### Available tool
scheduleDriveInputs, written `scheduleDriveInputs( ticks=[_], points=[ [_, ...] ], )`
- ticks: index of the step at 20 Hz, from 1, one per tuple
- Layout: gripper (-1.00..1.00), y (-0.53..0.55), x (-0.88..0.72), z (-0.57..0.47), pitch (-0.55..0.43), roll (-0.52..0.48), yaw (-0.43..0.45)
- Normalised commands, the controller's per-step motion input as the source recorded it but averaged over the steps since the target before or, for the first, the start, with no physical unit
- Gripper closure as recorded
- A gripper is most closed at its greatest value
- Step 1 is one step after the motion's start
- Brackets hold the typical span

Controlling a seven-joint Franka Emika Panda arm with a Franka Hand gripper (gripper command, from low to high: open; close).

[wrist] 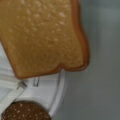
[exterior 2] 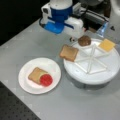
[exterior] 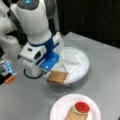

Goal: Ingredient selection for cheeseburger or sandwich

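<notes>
On the round white paper plate [exterior 2: 25, 82], a tan bread slice [exterior 2: 36, 74] already lies with green lettuce [exterior: 75, 110] and a red tomato disc [exterior 2: 46, 80] resting on its end toward 4 o'clock in a front view. The second bread slice [exterior 2: 68, 53] sits at the 9 o'clock rim of the divided white tray [exterior 2: 105, 77], overhanging the edge; the brown round patty [exterior 2: 84, 40] lies at the tray's 12 o'clock and the yellow cheese square [exterior 2: 106, 45] at about 1 o'clock. The gripper [exterior: 51, 67] hangs just above this second slice, at the tray's 8 o'clock edge in a front view, and the slice [wrist: 45, 37] fills most of the wrist view, with the patty [wrist: 25, 111] at 7 o'clock. Whether the claw is parted I cannot tell, but it is not clamped on the slice. The slice looks light, thin and stiff, probably smooth plastic and a little slippery; its overhanging edge seems the likeliest place to pinch it across the thickness.
</notes>
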Motion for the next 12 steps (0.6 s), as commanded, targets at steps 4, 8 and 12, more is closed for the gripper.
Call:
scheduleDriveInputs(
  ticks=[4,8,12],
  points=[
    [-1.00,-0.36,0.23,-0.06,0.029,0.240,-0.092],
    [-1.00,-0.31,0.22,-0.06,-0.011,0.362,-0.099],
    [-1.00,-0.24,0.21,-0.04,-0.073,0.476,-0.100]
  ],
)
